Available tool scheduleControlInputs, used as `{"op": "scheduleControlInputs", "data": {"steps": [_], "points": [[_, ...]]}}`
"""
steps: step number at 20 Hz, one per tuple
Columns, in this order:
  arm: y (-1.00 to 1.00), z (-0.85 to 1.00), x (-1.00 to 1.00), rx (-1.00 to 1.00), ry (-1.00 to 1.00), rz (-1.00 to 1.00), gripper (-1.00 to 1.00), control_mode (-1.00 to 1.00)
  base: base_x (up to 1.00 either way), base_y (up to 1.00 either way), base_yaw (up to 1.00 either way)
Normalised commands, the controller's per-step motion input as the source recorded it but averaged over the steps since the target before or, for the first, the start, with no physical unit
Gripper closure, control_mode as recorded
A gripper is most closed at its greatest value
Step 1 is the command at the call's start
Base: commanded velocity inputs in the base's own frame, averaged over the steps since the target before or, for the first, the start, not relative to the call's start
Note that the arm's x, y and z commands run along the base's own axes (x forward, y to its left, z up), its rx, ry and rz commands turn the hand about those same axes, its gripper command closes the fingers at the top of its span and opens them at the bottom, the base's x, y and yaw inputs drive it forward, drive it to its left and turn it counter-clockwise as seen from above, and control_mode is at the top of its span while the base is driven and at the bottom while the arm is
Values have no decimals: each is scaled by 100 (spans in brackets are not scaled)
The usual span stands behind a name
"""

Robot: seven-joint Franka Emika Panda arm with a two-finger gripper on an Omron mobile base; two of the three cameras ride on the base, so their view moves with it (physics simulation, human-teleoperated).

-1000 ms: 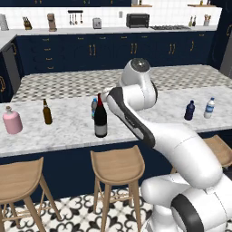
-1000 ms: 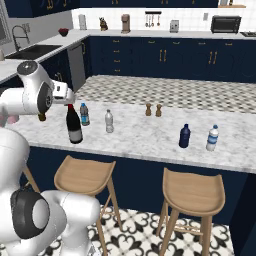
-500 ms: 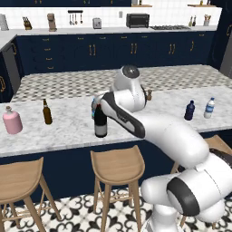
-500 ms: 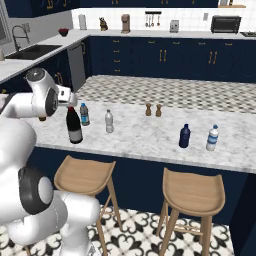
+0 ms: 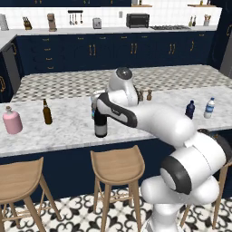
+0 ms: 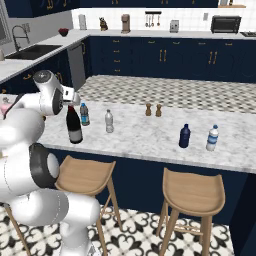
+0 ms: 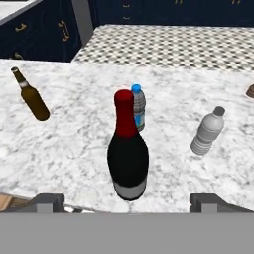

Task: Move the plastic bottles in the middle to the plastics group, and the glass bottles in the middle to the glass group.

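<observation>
The tall dark wine bottle with a red neck stands upright near the counter's front edge, also seen from the base cameras. My gripper is open and hovers just in front of it, a fingertip on either side and touching nothing. Behind the wine bottle stands the small blue-teal bottle. To its right is the clear bottle with a pale cap. Far right stand the navy bottle and the water bottle. Far left are the pink bottle and the brown beer bottle.
Two small wooden shakers stand mid-counter behind the bottles. Wooden stools line the counter's front. The marble counter has open surface between the beer bottle and the wine bottle.
The arm has swung left and forward, bringing the hand in close by the wine bottle. The jaws stay open. No bottle has moved.
</observation>
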Motion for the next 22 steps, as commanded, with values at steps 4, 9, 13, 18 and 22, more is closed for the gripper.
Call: {"op": "scheduleControlInputs", "data": {"steps": [4,9,13,18,22], "points": [[0,-17,26,0,0,0,-100,-100,0,0,0],[14,-22,27,-1,5,1,-100,-100,0,0,0],[11,-6,27,-2,15,1,-100,-100,0,0,0],[1,-17,32,-1,13,0,-100,-100,0,0,0],[1,-24,38,0,8,0,-100,-100,0,0,0]]}}
